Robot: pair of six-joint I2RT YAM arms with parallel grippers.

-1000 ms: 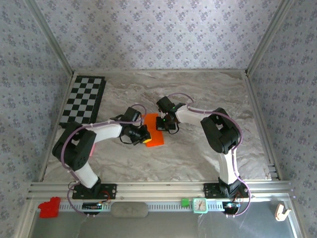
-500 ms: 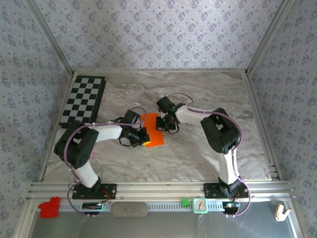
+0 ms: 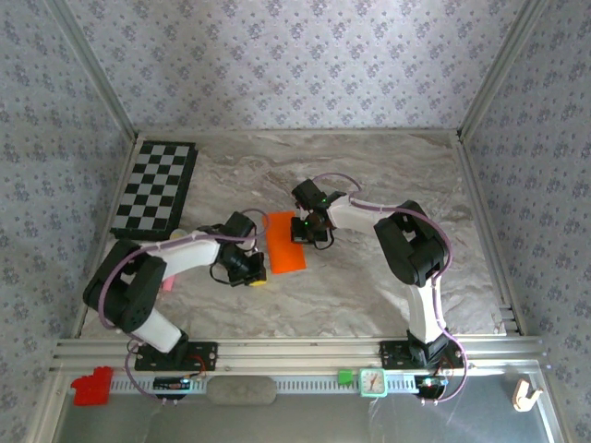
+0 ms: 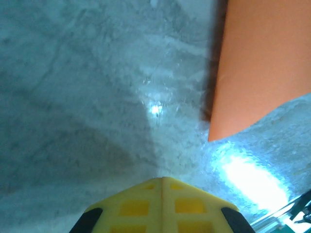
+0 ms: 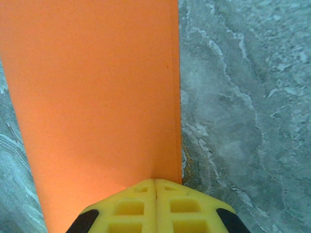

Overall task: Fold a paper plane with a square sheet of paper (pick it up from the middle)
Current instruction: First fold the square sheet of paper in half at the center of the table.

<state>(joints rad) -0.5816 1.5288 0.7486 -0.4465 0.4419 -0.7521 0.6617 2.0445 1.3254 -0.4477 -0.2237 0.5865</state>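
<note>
The right gripper [image 5: 155, 182] has its jaws clenched, the two yellow fingers pressed flat together with only a thin seam between them. Their tips sit over the orange paper [image 5: 97, 97], close to its right-hand edge; whether they pinch it or only rest on it I cannot tell. From the right wrist the paper runs away from the tips as a long, plain strip with a straight edge, and the grey marbled table [image 5: 243, 97] shows beside it.

The left gripper [image 4: 162, 180] is clenched too, yellow fingers closed on nothing. Its tips hang over bare table, apart from the paper, whose nearest corner points down at the upper right of the left wrist view and stands a little off the surface, with a dark shadow beside it.

From above, the paper lies near the middle of the table as a narrow upright rectangle, between the two grippers: the right one touching its right edge, the left one just beside its lower left corner. A checkerboard [image 3: 155, 187] lies well apart at the far left.
</note>
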